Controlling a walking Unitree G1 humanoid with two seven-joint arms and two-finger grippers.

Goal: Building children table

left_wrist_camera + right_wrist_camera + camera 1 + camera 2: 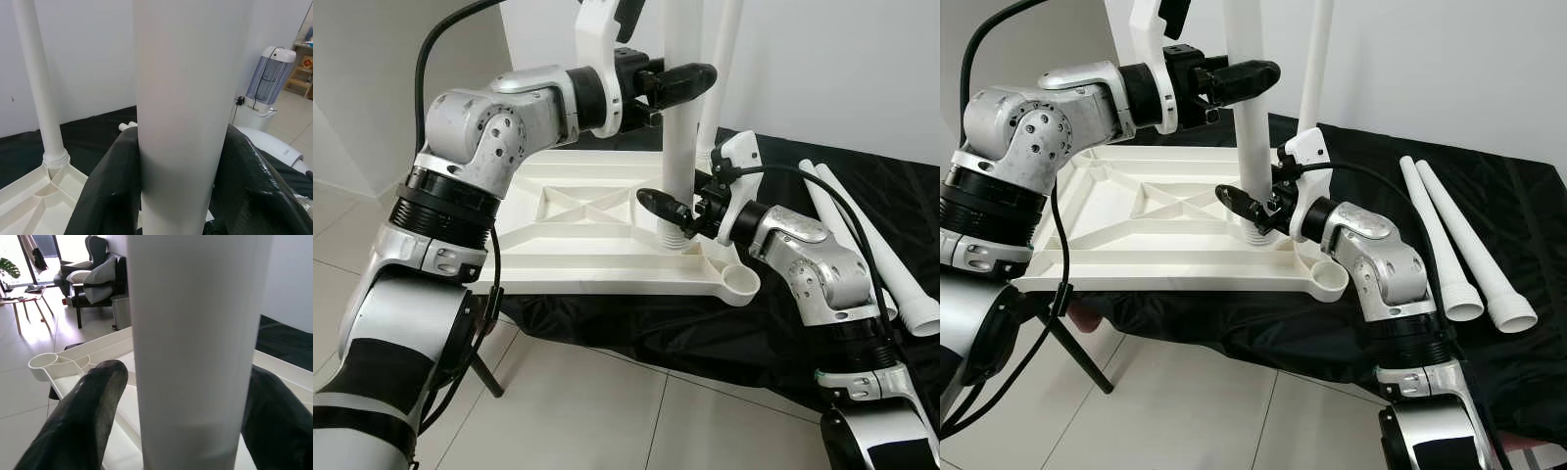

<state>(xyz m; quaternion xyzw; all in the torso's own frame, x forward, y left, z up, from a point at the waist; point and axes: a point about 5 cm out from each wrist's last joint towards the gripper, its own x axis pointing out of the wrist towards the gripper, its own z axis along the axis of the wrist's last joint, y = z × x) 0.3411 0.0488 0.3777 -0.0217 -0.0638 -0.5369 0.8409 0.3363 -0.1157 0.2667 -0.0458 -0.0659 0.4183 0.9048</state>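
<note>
A white plastic children's tabletop [597, 235] lies upside down, ribs showing, on a black cloth [1489, 196] spread over a raised table, its near edge overhanging the pale tiles [578, 401]. A white table leg [683, 108] is held upright above the right near side of the tabletop, its threaded base [1255, 233] free. The left pincer [690, 78] reaches in from the left and is closed around this leg high up, a black finger [105, 196] pressed against each side. The right pincer [671, 208] is around the same leg low down, just above the threaded base, its fingers [83, 416] open on either flank of the tube. A second leg [39, 83] stands upright at the far corner. An empty round socket [1330, 281] sits at the near right corner. Two loose legs [1459, 245] lie side by side on the cloth to the right, flared ends pointing near.
</note>
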